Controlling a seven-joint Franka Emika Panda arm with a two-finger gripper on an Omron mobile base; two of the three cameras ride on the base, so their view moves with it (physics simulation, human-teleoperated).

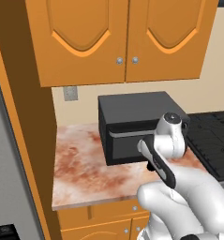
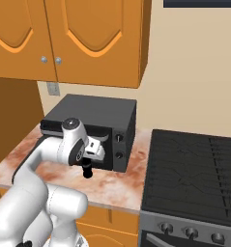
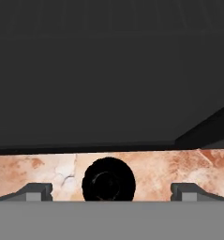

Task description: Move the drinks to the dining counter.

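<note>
End effector point(image 3: 108, 191) spread wide, empty, low over marbled tabletop point(image 1: 85, 173) just in front of black microwave point(image 1: 132, 122). Dining counter can't be located here. Judged: grasp stage; next needs closing on the black bottle.

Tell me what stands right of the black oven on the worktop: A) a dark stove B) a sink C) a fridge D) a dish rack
A: in the right base view, the dark stove adjoins the worktop just right of the oven.
</note>
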